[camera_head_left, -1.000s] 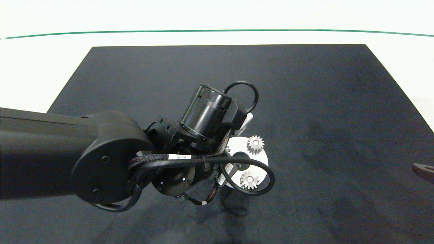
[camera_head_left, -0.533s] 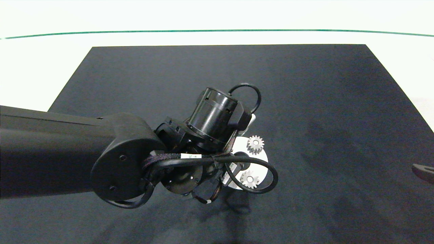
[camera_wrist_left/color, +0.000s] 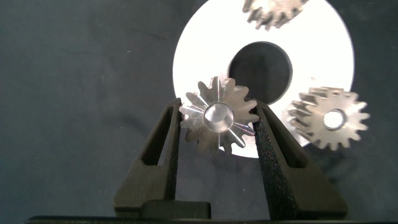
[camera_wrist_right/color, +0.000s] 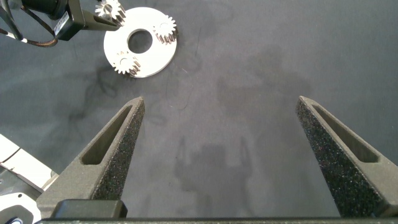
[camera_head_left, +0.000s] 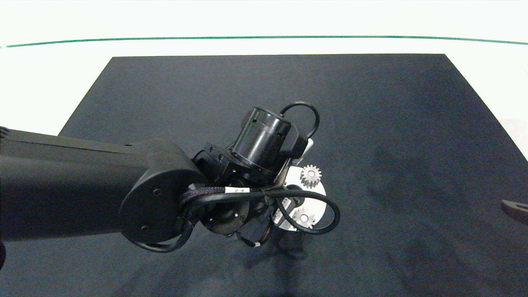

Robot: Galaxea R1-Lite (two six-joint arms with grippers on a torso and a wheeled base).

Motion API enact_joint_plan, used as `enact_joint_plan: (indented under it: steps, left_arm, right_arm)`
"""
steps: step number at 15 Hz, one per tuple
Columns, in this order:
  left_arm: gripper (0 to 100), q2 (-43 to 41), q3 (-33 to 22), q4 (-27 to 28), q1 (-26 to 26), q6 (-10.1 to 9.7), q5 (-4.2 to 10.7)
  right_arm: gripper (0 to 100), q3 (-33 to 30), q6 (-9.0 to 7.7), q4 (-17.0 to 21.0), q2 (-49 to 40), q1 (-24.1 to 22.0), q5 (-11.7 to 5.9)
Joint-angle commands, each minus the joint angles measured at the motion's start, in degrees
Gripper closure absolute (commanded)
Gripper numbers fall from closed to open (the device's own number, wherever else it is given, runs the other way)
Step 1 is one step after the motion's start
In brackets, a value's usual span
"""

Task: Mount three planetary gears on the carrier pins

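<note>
Silver gear (camera_wrist_left/color: 218,121) in left pincer (camera_wrist_left/color: 217,127); pin beneath hidden.

Light falls from overhead and is even. The pale surface (camera_head_left: 264,20) beyond my dark mat (camera_head_left: 392,123) is washed out nearly to white, and its green line (camera_head_left: 264,37) bows, a sign of lens distortion toward the edges. My arm throws soft, blurred shadows on the mat below it. In my left wrist view the white disc (camera_wrist_left/color: 323,56) glares bright, and the held gear (camera_wrist_left/color: 219,116) is sharp with gleaming teeth.
</note>
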Motion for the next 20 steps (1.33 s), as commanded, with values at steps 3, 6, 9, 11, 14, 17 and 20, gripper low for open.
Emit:
enact_joint_plan:
  steps: [3,6,9,11,14,17,20]
  left_arm:
    - [100,0.11,0.03,-0.18,0.16,0.05,-0.88]
    - [100,0.20,-0.23,-0.26,0.60,0.13,-0.97]
    - [100,0.55,-0.23,-0.44,1.04,0.05,-1.85]
    - [100,0.73,-0.23,-0.62,1.22,-0.04,-2.12]
    - [100,1.43,-0.58,-0.70,2.54,0.13,-2.12]
    - [100,1.34,-0.67,-0.70,2.63,0.22,-2.20]
    - [100,0.90,-0.67,-0.62,3.42,0.40,-2.20]
  right_arm:
    - [0,0.19,-0.07,0.11,0.03,0.10,-0.02]
    - [0,0.19,-0.07,0.11,0.03,0.10,-0.11]
    - [0,0.28,-0.07,0.11,0.21,0.10,-0.02]
    - [0,0.37,-0.07,0.11,0.12,0.19,-0.02]
    - [0,1.07,-0.42,-0.06,0.12,0.10,-0.02]
    - [0,1.24,-0.42,-0.06,0.29,0.45,-0.02]
    - [0,1.33,-0.42,-0.06,0.29,0.80,-0.02]
